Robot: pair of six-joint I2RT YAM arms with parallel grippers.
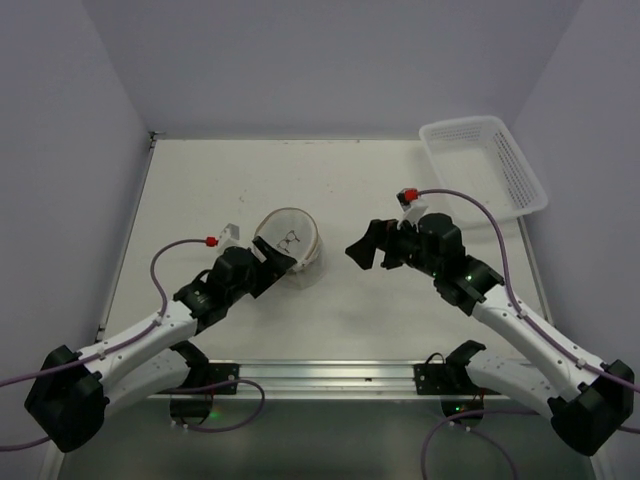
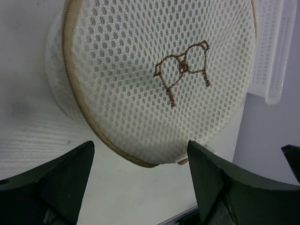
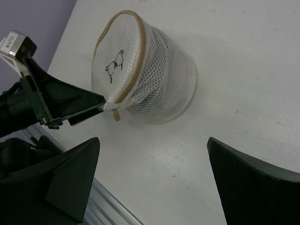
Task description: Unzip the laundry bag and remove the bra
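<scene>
- Closest in, the left gripper (image 2: 140,144) is spread wide, with the lower rim of the laundry bag (image 2: 159,79) between its fingers.
- Table (image 1: 350,180) carries a white basket (image 1: 485,165) at its far right corner.
- Right gripper (image 3: 153,140) gapes wide, apart from the bag.
- Bag stands upright on its base, left of centre.
- Tan zipper pull (image 3: 115,114) hangs at the rim's bottom.

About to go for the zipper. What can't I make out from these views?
Bra: unseen in every view; the mesh of the laundry bag hides its contents.
Zipper pull: tiny in the right wrist view, covered by the left gripper from the top.
Contact between the left fingers and the pull: too small to tell, right wrist view.
Zipper's far run: out of frame in the left wrist view.
</scene>
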